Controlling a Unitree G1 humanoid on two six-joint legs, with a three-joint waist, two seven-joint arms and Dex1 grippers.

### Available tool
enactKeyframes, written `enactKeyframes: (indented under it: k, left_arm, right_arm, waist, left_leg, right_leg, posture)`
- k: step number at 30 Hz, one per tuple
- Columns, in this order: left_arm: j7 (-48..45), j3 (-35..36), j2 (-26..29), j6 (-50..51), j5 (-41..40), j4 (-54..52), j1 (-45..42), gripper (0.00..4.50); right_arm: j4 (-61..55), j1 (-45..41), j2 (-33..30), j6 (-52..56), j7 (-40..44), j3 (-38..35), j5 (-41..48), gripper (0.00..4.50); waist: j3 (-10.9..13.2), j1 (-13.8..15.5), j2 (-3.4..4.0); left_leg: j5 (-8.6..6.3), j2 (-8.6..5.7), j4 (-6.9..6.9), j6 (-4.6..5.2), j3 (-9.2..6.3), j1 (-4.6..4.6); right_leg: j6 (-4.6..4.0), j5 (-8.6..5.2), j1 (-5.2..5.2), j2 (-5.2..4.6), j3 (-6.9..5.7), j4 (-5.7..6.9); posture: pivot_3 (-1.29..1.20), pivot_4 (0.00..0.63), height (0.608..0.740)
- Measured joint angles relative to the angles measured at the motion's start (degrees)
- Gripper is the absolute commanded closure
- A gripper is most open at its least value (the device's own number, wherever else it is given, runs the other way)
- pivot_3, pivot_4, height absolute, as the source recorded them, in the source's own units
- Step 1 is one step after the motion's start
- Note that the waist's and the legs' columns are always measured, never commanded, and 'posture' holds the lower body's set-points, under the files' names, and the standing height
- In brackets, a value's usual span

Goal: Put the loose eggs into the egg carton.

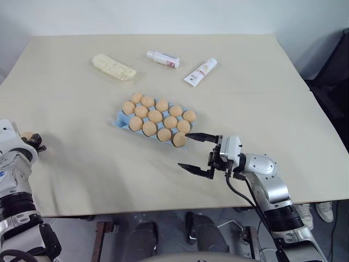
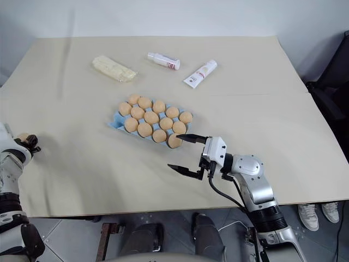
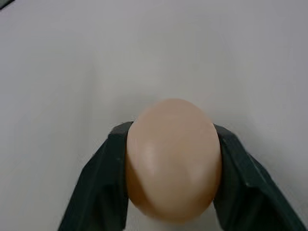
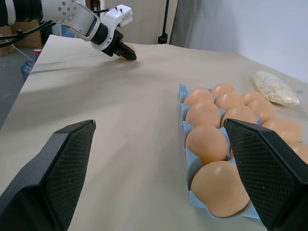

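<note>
The light blue egg carton (image 1: 118, 121) lies mid-table, its cups filled with several orange-tan eggs (image 1: 155, 116). At the table's far left my left gripper (image 1: 31, 140) is shut on one loose egg (image 3: 172, 163), both black fingers (image 3: 103, 187) pressed against its sides just above the tabletop. My right gripper (image 1: 186, 150) stands open beside the carton's near right corner. Its upper fingertip is close to the corner egg (image 1: 179, 140), and nothing is between its fingers. The right wrist view shows the carton's edge (image 4: 185, 126) and the left gripper (image 4: 124, 50) far across the table.
At the back of the table lie a pale yellow wrapped block (image 1: 113, 66), a white bottle (image 1: 162, 58) and a white tube (image 1: 200, 71). The table's near edge (image 1: 163, 208) runs just below both arms. Bare tabletop lies between the left gripper and the carton.
</note>
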Motion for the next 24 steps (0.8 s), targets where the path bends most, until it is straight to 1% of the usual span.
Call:
enactKeyframes:
  k: [3,6,9,11,15,19,23,24]
  left_arm:
    - [-5.49,-1.62,-0.01,-4.66,-0.18,-3.49,1.90,2.70]
    - [-14.40,-4.76,0.01,-11.69,-0.92,-8.99,2.98,2.70]
    - [-23.95,-10.82,-0.04,-16.26,-1.34,-13.95,2.99,2.70]
    - [-28.27,-15.37,-0.88,-17.26,-1.39,-15.75,2.32,2.70]
    - [-33.32,-22.63,-1.85,-17.80,0.05,-14.32,-1.50,2.70]
    - [-36.43,-25.38,-2.14,-18.82,0.76,-11.13,-5.17,2.70]
    - [-38.86,-26.38,-2.25,-19.09,1.10,-8.63,-5.65,2.70]
    - [-39.28,-26.56,-2.48,-19.19,1.10,-8.35,-5.65,2.39]
  right_arm:
    - [0.00,0.02,0.01,-0.04,-0.21,0.00,-0.04,0.00]
    - [0.00,0.03,0.07,-0.07,-0.31,0.09,-0.48,0.00]
    - [0.00,0.04,0.11,-0.10,-0.37,0.09,-0.63,0.00]
    - [0.00,0.00,0.21,-0.17,-0.50,0.10,-0.76,0.00]
    - [0.03,0.05,0.27,-0.40,-0.87,0.06,-1.12,0.00]
    - [-0.15,0.70,0.46,-0.67,-2.07,0.03,-1.22,0.00]
    - [-0.38,1.70,0.46,-0.81,-2.77,0.04,-1.77,0.00]
    - [-0.46,1.73,0.46,-0.82,-2.96,0.05,-1.85,0.00]
  waist:
    - [0.00,0.04,0.00]
    - [0.00,0.38,0.00]
    - [0.00,0.42,0.00]
    - [0.00,0.28,0.01]
    - [0.00,-0.09,0.01]
    - [0.00,-0.12,0.01]
    - [0.00,0.01,0.01]
    - [0.00,0.05,0.01]
  left_leg:
    - [0.00,0.01,0.01,-0.01,-0.01,-0.01]
    - [0.00,-0.01,0.02,-0.02,-0.02,-0.01]
    - [0.00,-0.04,0.02,0.00,-0.01,0.00]
    - [0.01,-0.04,0.01,0.02,0.00,0.00]
    - [0.02,-0.01,0.00,0.03,0.03,0.00]
    - [0.02,0.00,0.00,0.04,0.08,0.01]
    - [0.02,-0.02,0.06,0.08,0.09,-0.02]
    - [0.01,-0.03,0.09,0.09,0.08,-0.02]
  right_leg:
    - [-0.01,0.00,0.00,-0.01,-0.02,-0.02]
    - [-0.02,-0.01,0.02,-0.06,-0.01,-0.03]
    - [-0.02,-0.01,0.03,-0.09,0.01,-0.03]
    - [-0.02,-0.01,0.02,-0.07,0.03,-0.03]
    - [-0.02,-0.01,-0.01,0.01,0.04,0.00]
    - [-0.02,-0.01,-0.02,0.06,0.05,0.03]
    - [0.00,0.00,-0.01,0.04,0.06,0.03]
    - [0.00,0.00,0.00,0.04,0.06,0.03]
  posture:
    - [0.00,0.150,0.740]
    - [0.00,0.150,0.740]
    - [0.00,0.150,0.740]
    - [0.00,0.150,0.740]
    - [0.00,0.150,0.740]
    - [0.00,0.150,0.740]
    - [0.00,0.150,0.740]
    - [0.00,0.150,0.740]
